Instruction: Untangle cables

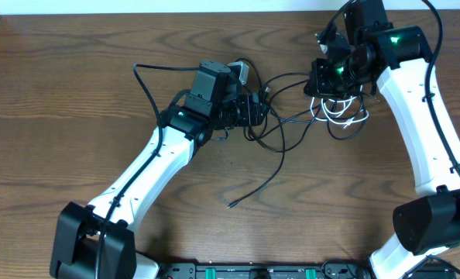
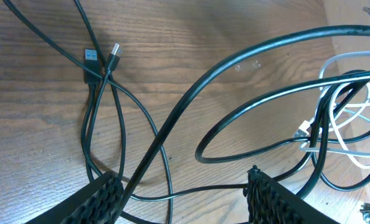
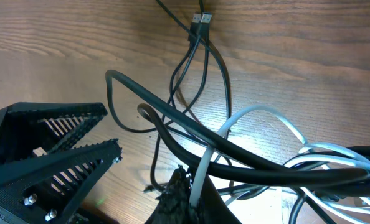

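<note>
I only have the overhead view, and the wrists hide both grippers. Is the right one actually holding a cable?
Observer: It looks so. In the right wrist view the right gripper is shut, and the white cable runs down into its closed jaws.
Operator: And the left one?
Observer: The left gripper is open. A black cable passes diagonally between its jaws and is not clamped.
Operator: Any loose ends near it?
Observer: Two small plugs lie side by side on the table, ahead of the left gripper.
</note>
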